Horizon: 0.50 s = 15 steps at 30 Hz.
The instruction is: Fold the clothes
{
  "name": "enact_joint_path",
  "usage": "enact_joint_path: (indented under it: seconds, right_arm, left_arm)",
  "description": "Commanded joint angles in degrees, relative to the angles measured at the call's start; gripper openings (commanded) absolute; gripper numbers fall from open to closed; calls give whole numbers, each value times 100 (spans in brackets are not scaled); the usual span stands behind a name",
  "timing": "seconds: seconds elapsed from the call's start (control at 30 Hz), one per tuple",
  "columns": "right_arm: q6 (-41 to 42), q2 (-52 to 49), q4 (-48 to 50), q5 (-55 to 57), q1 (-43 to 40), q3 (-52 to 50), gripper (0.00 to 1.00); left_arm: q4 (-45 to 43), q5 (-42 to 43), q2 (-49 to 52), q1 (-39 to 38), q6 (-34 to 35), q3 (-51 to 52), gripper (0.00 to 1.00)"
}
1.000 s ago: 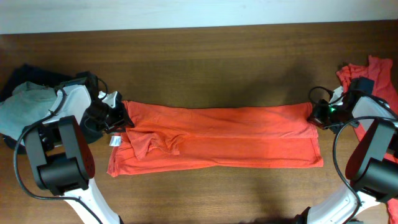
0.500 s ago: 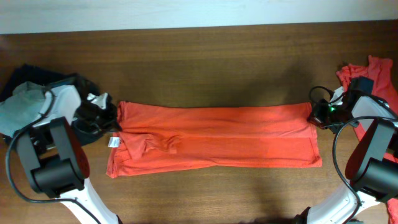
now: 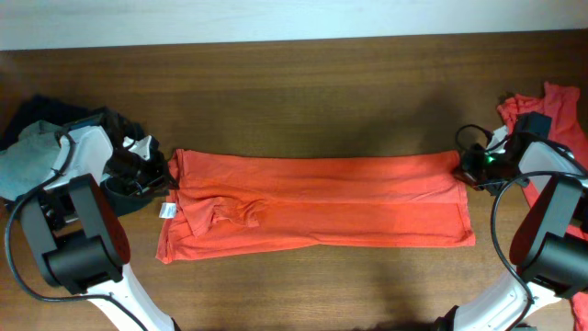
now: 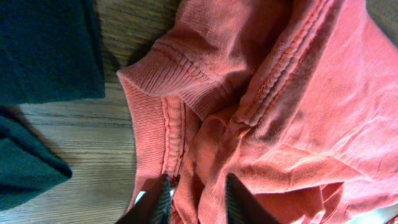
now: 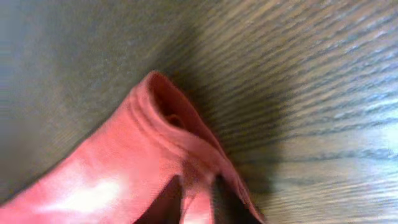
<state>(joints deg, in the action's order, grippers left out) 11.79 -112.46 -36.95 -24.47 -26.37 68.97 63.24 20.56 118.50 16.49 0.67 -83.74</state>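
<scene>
I'm looking at a dark wooden table (image 3: 303,83) with the orange-red shirt (image 3: 322,207) stretched flat across its middle. My right gripper (image 5: 196,202) is opening at the shirt's right corner. My left gripper (image 4: 199,202) sits at the shirt's left end with fabric between its fingers, and I can't tell whether it grips.

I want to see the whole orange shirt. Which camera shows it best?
The overhead view: the orange shirt shows in full, laid out as a long strip. The left wrist view shows only its ribbed collar and the right wrist view only one edge corner.
</scene>
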Motion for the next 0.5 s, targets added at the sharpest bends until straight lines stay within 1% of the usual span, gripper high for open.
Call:
enact_joint_path:
  seconds: [0.0, 0.13, 0.23, 0.33, 0.4, 0.43, 0.47]
  right_arm:
    - [7, -61, -26, -501, -111, 83, 32]
    - [-98, 479, -352, -599, -417, 271, 41]
    - [-330, 828, -592, -601, -623, 310, 50]
    - [-713, 1069, -874, -601, -833, 310, 67]
    - [-1108, 1113, -1182, -599, -981, 310, 81]
    - [-1252, 1110, -1292, -597, -1021, 310, 84]
    - [-1558, 1082, -1495, -595, -1093, 308, 86]
  left_arm:
    - [168, -20, -229, 37, -31, -409, 41]
    - [743, -20, -328, 72, -33, -1327, 44]
    - [1178, -17, -402, 66, -31, -1982, 44]
    - [1519, -20, -501, 66, -31, -2476, 45]
    - [1572, -17, -605, 68, -28, -2667, 45]
    - [1569, -15, -656, 68, -28, -2708, 45]
    - [1572, 33, -767, 70, -26, -2767, 48]
